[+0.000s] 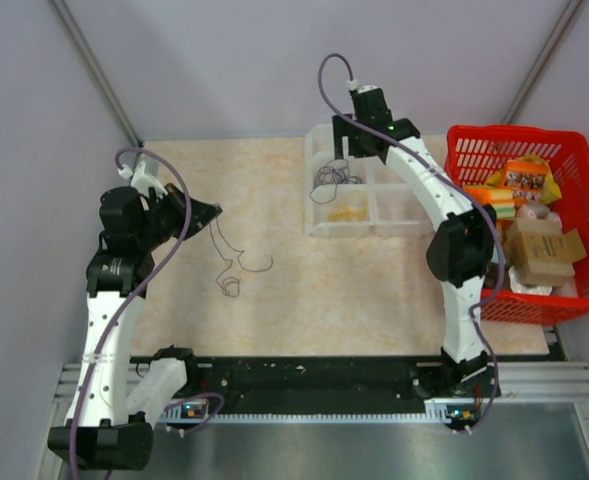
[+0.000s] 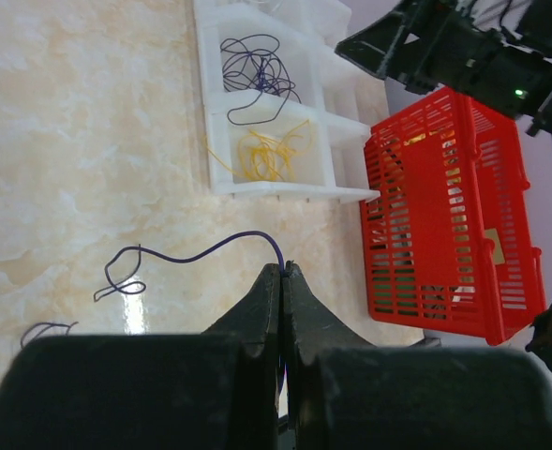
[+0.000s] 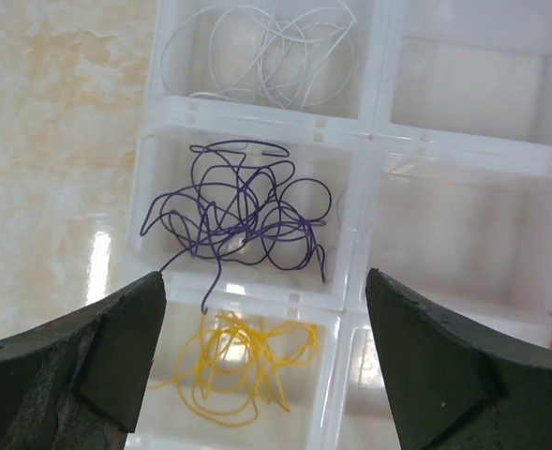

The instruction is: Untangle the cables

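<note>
Seen from above, the sorting looks partly done. The left gripper (image 1: 206, 212) stands over the table (image 1: 304, 310), well to the left of the white tray (image 1: 374, 232), and a loose purple cable (image 1: 231, 287) trails from it onto the table. The right gripper (image 1: 342, 150) hangs over the tray, above the compartment holding the purple tangle (image 1: 334, 180).

The left wrist camera shows that claw pinched flat together partway along the loose purple cable. The strand arcs away and ends in a small loop lying on the table, well short of the tray. I'd say the step in hand is tidying the purple tangle into its compartment with the right gripper. The next move calls for bringing the loose strand across to the tray and letting go without the tail snagging.

The right wrist camera shows the other claw spread wide, holding and touching nothing. It is poised directly over the purple tangle in the tray. The yellow cables (image 3: 238, 366) lie in the adjoining compartment on one side and the white cables (image 3: 266, 56) in the one on the other.
</note>
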